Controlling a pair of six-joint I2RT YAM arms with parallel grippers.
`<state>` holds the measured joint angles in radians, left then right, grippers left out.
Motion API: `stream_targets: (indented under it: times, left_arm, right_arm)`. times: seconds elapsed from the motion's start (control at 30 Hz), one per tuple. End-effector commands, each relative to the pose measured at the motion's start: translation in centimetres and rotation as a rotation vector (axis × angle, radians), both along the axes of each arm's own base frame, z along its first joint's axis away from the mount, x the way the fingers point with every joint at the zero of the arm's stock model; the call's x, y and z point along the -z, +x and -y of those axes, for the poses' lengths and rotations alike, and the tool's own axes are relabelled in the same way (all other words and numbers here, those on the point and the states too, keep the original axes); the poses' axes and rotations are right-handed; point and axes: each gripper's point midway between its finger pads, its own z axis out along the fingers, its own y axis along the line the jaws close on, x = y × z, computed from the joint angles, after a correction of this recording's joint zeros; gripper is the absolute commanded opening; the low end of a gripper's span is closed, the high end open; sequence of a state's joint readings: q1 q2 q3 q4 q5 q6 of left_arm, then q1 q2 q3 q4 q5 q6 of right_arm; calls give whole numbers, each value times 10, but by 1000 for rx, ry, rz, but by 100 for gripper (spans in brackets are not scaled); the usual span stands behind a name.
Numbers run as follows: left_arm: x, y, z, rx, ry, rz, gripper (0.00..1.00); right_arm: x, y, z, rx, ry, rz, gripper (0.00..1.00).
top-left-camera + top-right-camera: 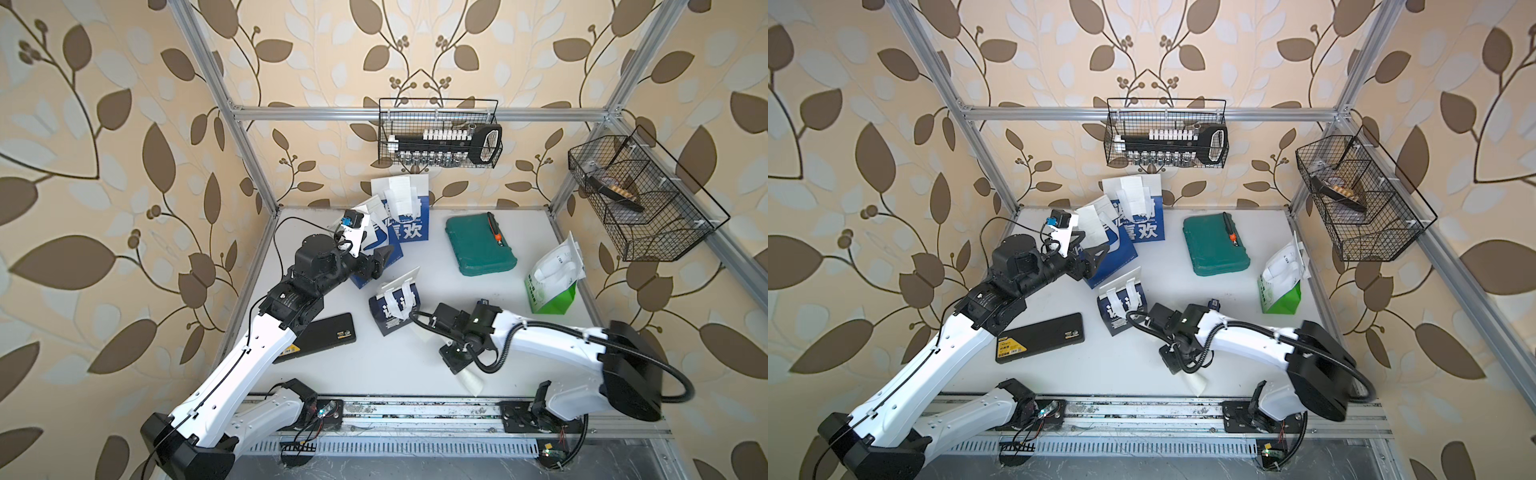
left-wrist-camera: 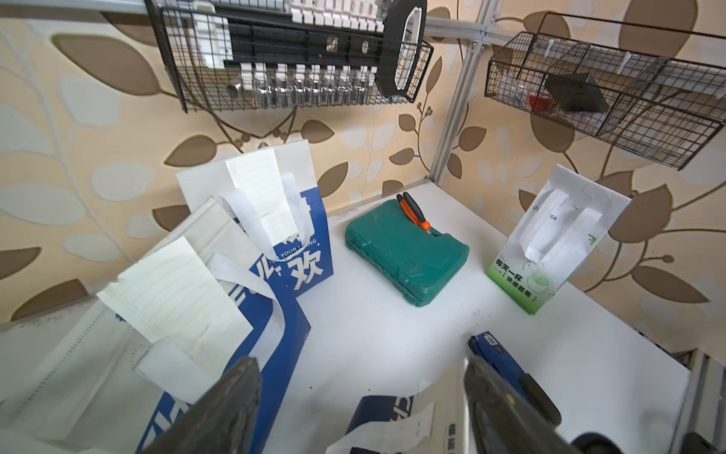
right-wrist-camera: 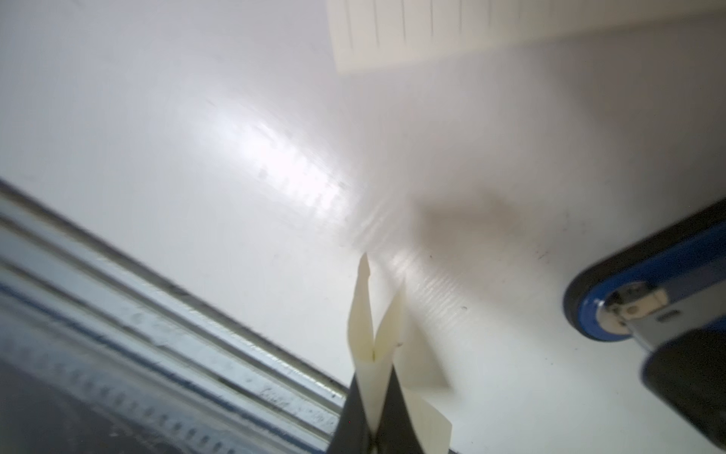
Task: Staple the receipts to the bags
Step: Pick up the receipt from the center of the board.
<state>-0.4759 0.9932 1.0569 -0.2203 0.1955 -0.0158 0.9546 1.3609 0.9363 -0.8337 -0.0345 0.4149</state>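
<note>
One receipt (image 3: 361,314) pinched in the closed right claw (image 3: 373,401), left claw (image 2: 361,369) spread apart beside a blue-and-white bag (image 2: 286,342)

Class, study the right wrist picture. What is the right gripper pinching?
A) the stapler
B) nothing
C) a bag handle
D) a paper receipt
D: the right gripper is shut on a folded pale receipt that sticks out from its closed jaws.

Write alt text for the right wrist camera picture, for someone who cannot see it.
The right gripper pinches a folded pale receipt over a white table. A blue stapler lies nearby, another receipt farther off, and a metal rail edges the table.
</note>
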Motion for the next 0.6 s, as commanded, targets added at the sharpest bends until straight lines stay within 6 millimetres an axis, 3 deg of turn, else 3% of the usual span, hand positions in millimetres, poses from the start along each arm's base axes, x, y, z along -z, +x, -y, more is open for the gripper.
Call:
stream_targets:
  times: [0.0, 0.17, 0.27, 0.37, 0.57]
  left_arm:
    - [-2, -20, 17, 141, -40, -63, 83]
    - [-3, -52, 37, 353, -38, -126, 85]
    - [-7, -65, 44, 437, -59, -139, 84]
    - [-11, -68, 52, 493, -90, -150, 84]
    - [-11, -55, 65, 533, -132, -175, 80]
  right_arm:
    - [-81, 35, -33, -27, 300, 171, 4]
    - [-167, 74, -33, 37, 595, 305, 4]
    - [-201, 89, -36, 47, 795, 321, 4]
    - [-219, 95, -41, 19, 916, 301, 4]
    - [-235, 86, -57, -110, 999, 245, 4]
